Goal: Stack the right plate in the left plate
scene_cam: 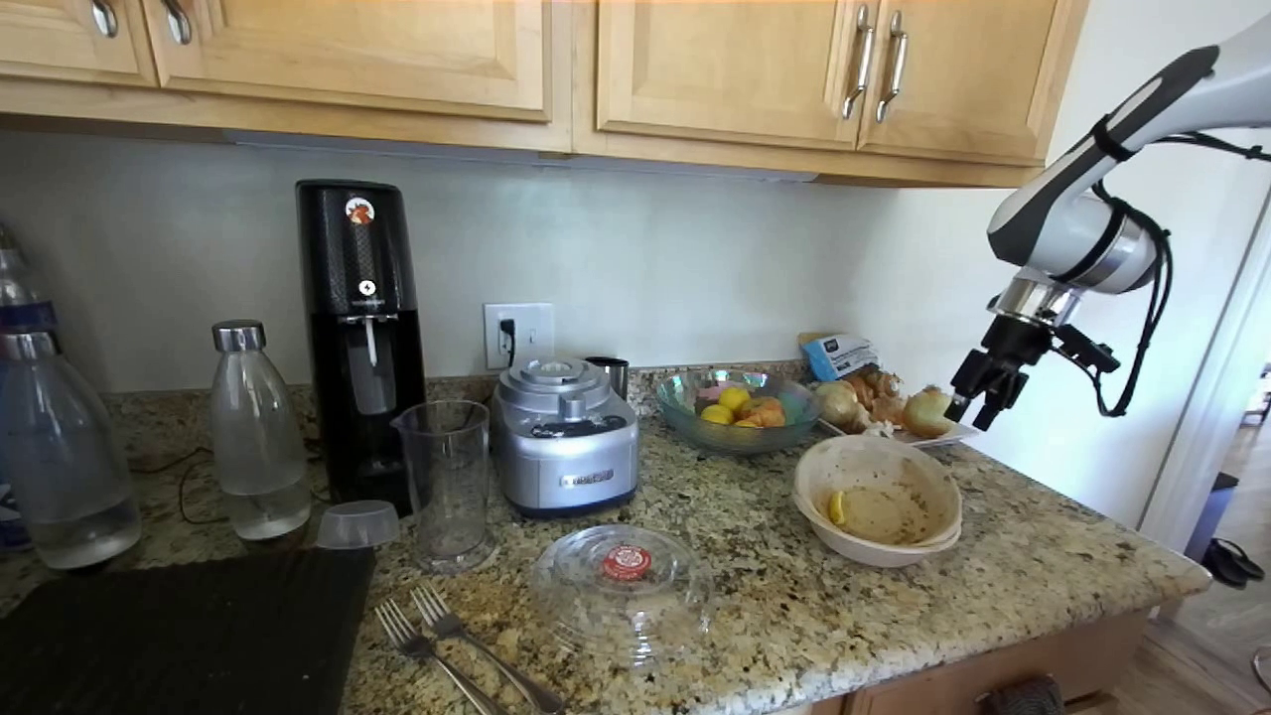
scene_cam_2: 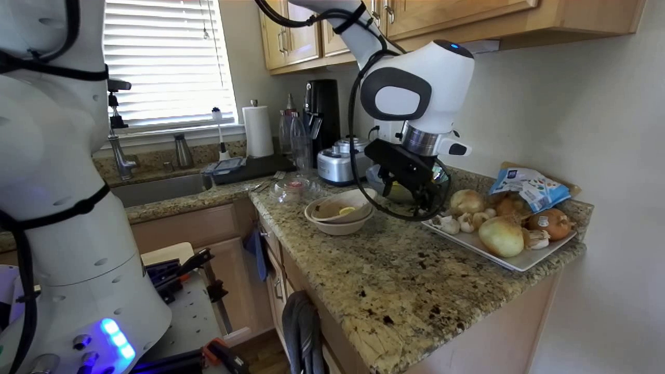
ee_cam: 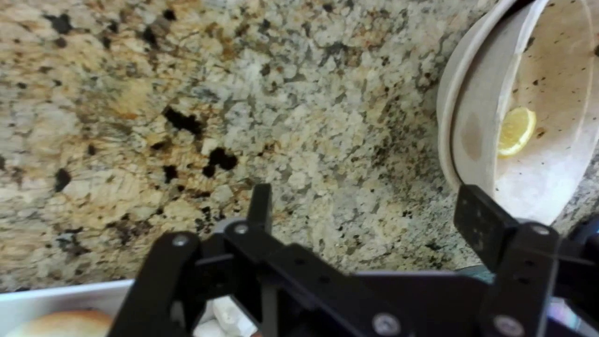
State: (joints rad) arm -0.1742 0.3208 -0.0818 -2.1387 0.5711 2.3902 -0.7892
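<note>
The tan right plate (scene_cam: 899,492) sits tilted inside the pale cream left plate (scene_cam: 884,554) on the counter. A lemon wedge (scene_cam: 837,507) and dark specks lie in the right plate. Both the right plate (scene_cam_2: 358,200) and the left plate (scene_cam_2: 337,228) show in an exterior view. In the wrist view the right plate (ee_cam: 557,70) leans in the left plate (ee_cam: 448,107) at the upper right. My gripper (ee_cam: 367,201) is open with nothing between its fingers. In both exterior views the gripper (scene_cam: 968,417) is above the counter, apart from the plates, on the onion tray's side.
A white tray (scene_cam_2: 540,255) with onions and garlic stands at the counter's end. A glass fruit bowl (scene_cam: 740,439) stands behind the plates. A food processor (scene_cam: 566,452), a clear plastic lid (scene_cam: 635,596) and forks (scene_cam: 467,636) stand or lie nearby. Wall cabinets (scene_cam: 735,70) hang above.
</note>
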